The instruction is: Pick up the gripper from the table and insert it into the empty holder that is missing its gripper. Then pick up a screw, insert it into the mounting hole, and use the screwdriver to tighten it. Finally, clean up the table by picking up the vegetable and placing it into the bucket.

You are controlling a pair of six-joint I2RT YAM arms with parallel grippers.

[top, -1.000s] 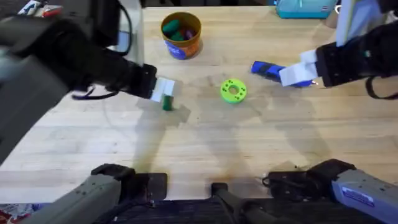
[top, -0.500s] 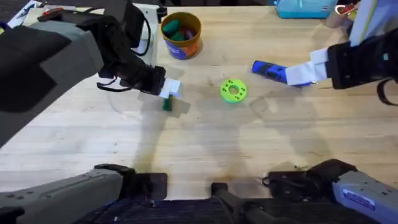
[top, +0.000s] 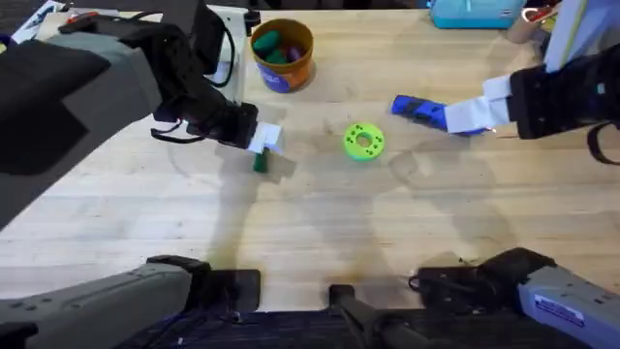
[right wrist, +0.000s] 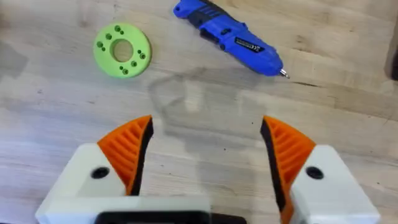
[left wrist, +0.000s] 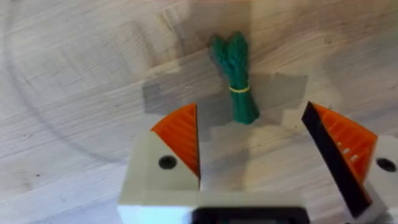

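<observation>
overhead, the left end effector (top: 263, 142) reaches over the left-centre of the wooden tabletop (top: 320, 233), its white fingers directly above the vegetable (top: 260, 163), a tiny dark-green piece lying on the wood. the bucket (top: 282, 54), orange-yellow with a blue label, stands farther back and already holds some coloured pieces. a green-and-yellow round disc (top: 364, 142) lies near the middle of the tabletop. to its right the screwdriver (top: 421, 110), bright blue, lies flat, with the right end effector (top: 469, 116) over its near end.

from the left wrist camera, the left end effector (left wrist: 252, 146) has its orange ribbed pads (left wrist: 181, 132) spread wide apart and holds nothing. the vegetable (left wrist: 236, 86) lies just beyond the fingertips, a small green bundle tied with a thin yellow band, roughly in line with the gap between them.

from the right wrist camera, the right end effector (right wrist: 205, 146) is also spread wide and empty, above bare wood. the screwdriver (right wrist: 228, 38) lies ahead of it with its thin silver tip pointing away from the disc (right wrist: 122, 50), which lies well apart from it.
</observation>
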